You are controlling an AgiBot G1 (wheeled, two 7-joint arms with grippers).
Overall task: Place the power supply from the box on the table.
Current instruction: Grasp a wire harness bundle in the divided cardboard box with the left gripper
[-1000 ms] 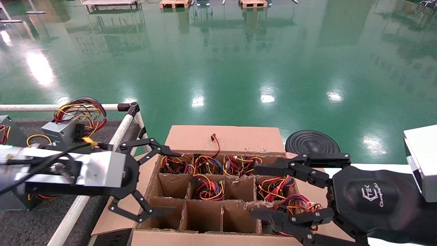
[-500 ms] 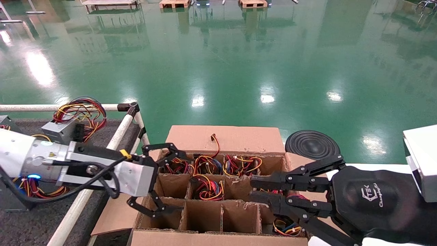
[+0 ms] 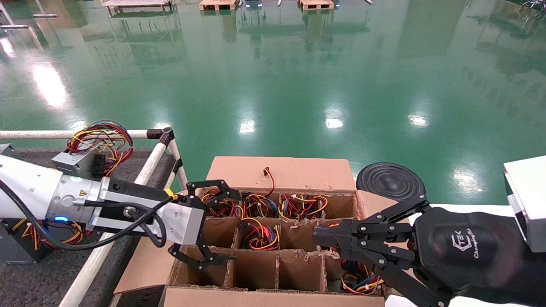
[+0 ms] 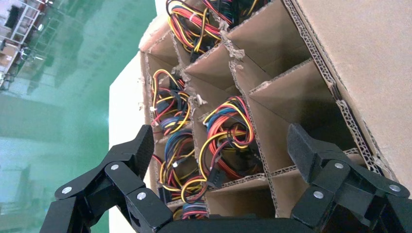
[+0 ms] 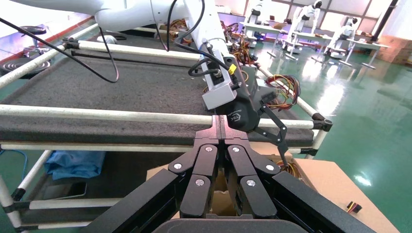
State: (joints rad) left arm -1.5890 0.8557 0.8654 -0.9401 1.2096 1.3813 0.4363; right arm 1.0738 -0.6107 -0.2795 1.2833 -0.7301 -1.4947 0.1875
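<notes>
While the left claw (image 3: 222, 226) hangs spread above the box (image 3: 281, 175), right claw (image 3: 320, 239) pressed together, casing lettered "TEK".

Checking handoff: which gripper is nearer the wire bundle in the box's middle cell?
Left. The left gripper hangs open beside the middle-cell wire bundle, over the box. The right gripper is shut, farther off at the right-hand cells.

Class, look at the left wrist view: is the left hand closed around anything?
No. The left hand is open above the box, gripping nothing.
</notes>
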